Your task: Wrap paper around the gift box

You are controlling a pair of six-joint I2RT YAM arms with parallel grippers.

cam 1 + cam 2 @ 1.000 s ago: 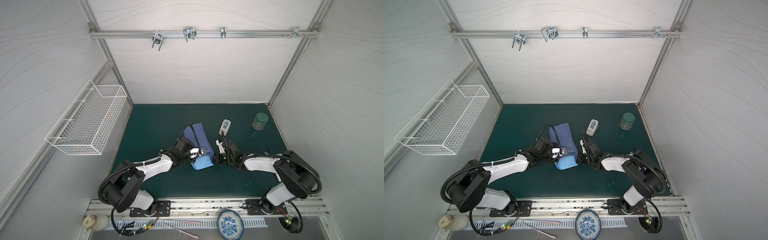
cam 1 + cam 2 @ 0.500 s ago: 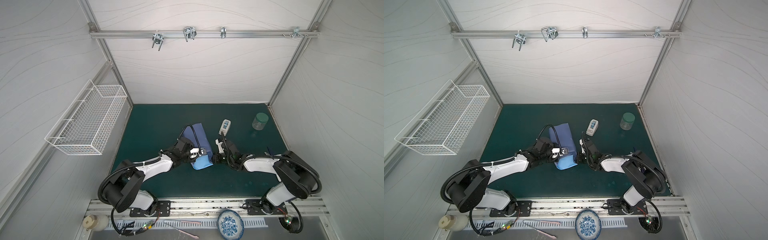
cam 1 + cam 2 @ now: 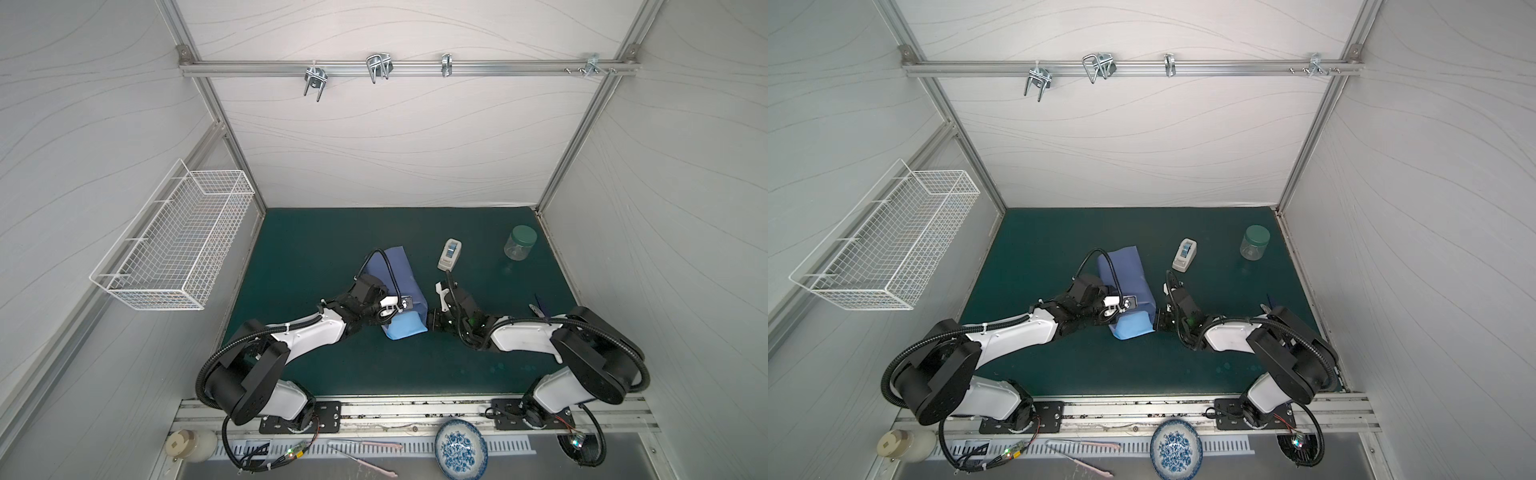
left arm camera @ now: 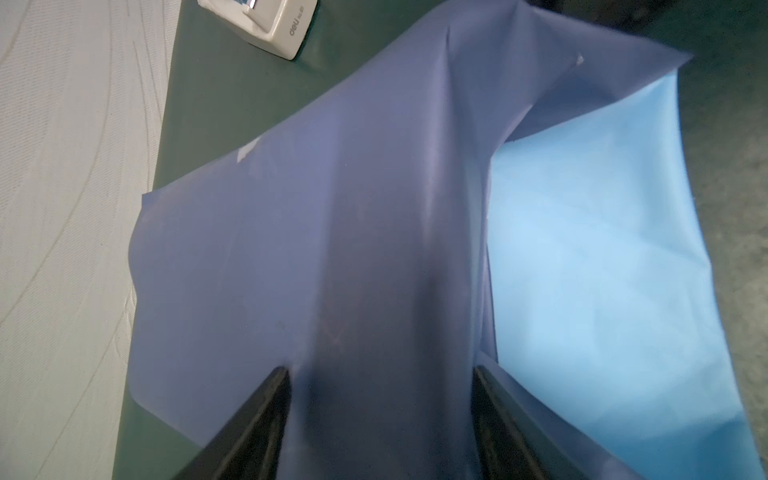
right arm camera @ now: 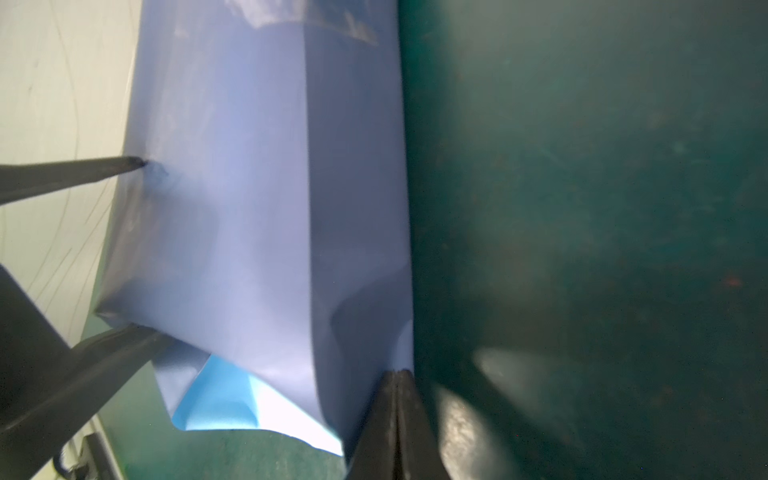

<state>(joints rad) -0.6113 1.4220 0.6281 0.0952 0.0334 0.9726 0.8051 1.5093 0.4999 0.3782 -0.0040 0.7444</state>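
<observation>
The paper [image 3: 399, 278] [image 3: 1126, 270] lies folded over a long shape on the green mat, dull indigo face outward. A light sky-blue flap [image 3: 406, 328] [image 4: 602, 257] sticks out at the near end. The gift box is hidden under the paper. My left gripper [image 4: 380, 372] [image 3: 387, 319] straddles the wrapped shape, a finger [image 5: 124, 168] denting the paper on one side and the other finger [image 5: 124, 340] at the opposite edge. My right gripper [image 5: 399, 374] [image 3: 432, 324] is shut, its tips touching the paper's lower fold beside the mat, with nothing visible between them.
A white tape dispenser [image 3: 450, 254] [image 4: 266, 20] stands just beyond my right arm. A green-lidded jar [image 3: 520, 243] sits at the back right. A wire basket [image 3: 174, 241] hangs on the left wall. A blue-patterned bowl [image 3: 461, 449] lies in front of the mat [image 3: 316, 249].
</observation>
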